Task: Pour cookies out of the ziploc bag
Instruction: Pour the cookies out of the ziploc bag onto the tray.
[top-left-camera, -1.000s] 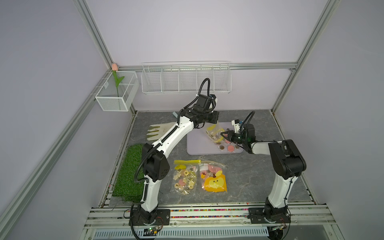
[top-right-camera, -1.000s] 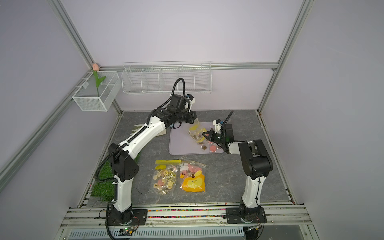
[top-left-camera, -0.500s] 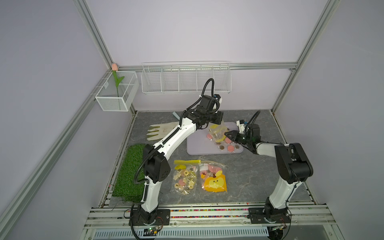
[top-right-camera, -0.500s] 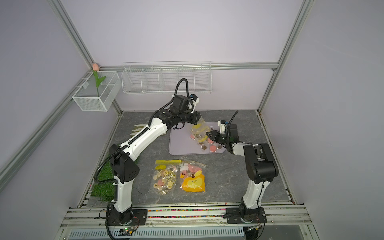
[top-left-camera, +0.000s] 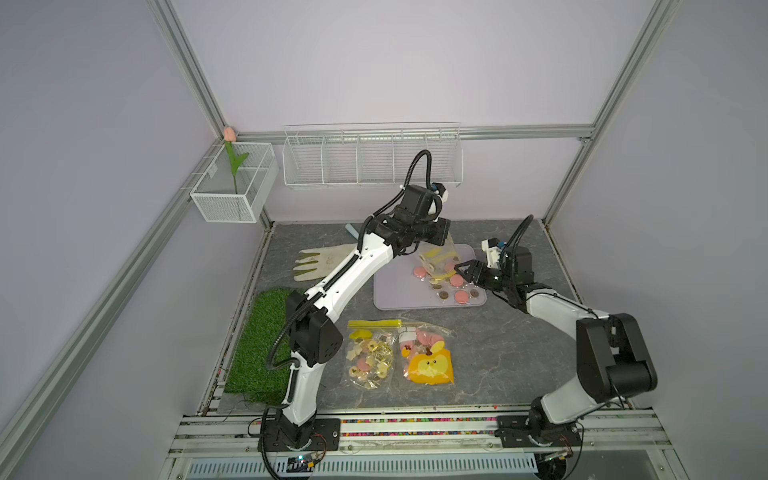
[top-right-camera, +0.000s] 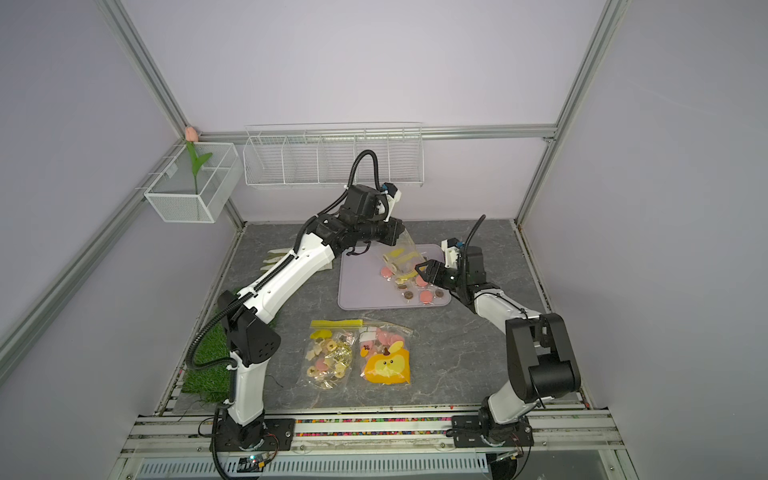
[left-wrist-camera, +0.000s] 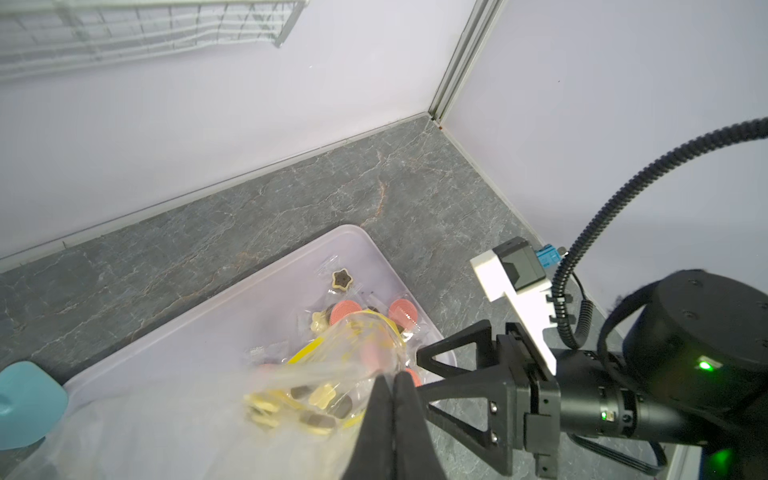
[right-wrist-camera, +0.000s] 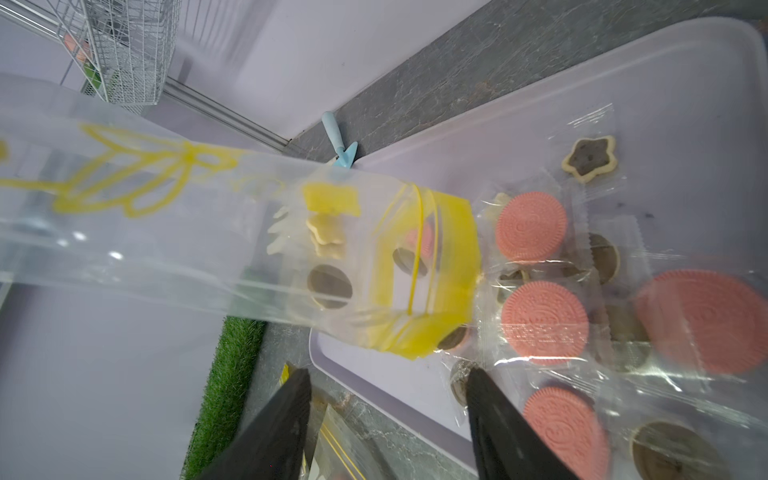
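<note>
No legible text anywhere; embossing on pink cookies (right-wrist-camera: 544, 322) unreadable

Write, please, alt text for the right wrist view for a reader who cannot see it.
A clear ziploc bag with a yellow seal tilts mouth-down over a lilac tray, where wrapped pink, brown and star cookies lie spilled; a few more sit inside the bag. The right gripper is open near the bag's mouth, holding nothing.

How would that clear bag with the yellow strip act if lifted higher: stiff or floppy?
Probably floppy: the bag hangs creased from the left gripper pinching it. Likely light, since only a few cookies show inside. Its glossy film looks slippery, so a loose pinch might let it slide out.
</note>
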